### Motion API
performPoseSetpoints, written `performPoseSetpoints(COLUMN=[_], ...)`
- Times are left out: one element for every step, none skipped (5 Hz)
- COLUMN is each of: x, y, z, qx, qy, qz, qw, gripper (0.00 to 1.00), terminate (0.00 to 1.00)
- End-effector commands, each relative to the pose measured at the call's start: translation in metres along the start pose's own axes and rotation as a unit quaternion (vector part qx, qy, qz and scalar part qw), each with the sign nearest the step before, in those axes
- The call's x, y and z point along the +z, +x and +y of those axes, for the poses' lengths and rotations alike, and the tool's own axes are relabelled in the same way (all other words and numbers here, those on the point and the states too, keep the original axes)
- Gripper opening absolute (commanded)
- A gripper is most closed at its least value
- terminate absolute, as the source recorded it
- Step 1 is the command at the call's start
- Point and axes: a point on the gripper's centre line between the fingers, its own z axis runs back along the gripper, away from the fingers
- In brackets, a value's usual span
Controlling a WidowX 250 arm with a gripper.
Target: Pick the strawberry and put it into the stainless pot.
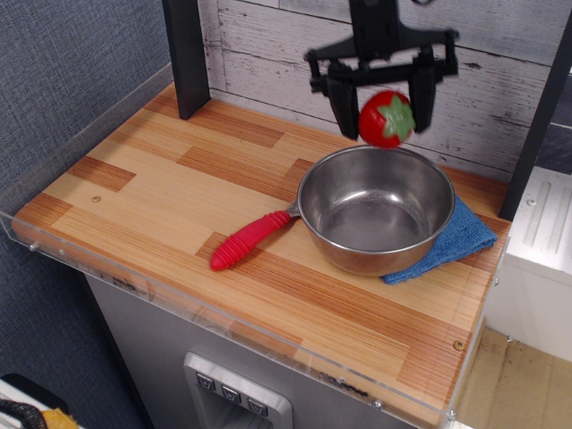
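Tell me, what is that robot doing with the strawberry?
The robot's black pincer is holding a red toy strawberry up in the air, just above the far rim of the stainless pot. The pot is empty and sits on the wooden counter, partly on a blue cloth. The strawberry is not in the pot yet.

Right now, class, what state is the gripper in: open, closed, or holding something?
Gripper: closed on the strawberry, held in the air above the far rim of the pot.
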Motion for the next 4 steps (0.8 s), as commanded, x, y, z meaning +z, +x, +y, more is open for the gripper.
performPoseSetpoints(x=[-0.019, -0.035, -0.041, -0.037], y=[-0.024, -0.033, -0.037, -0.036], z=[0.01, 0.028, 0.038, 0.041], qx=[-0.028, -0.015, -0.001, 0.018], qy=[0.019, 0.039, 0.055, 0.065], qz=[0.037, 0.063, 0.073, 0.067], qw=[0.9988, 0.9972, 0.9958, 0.9955], gripper=[0.0, 0.0, 0.0, 1.0], terminate=[0.0, 0.0, 0.0, 0.0])
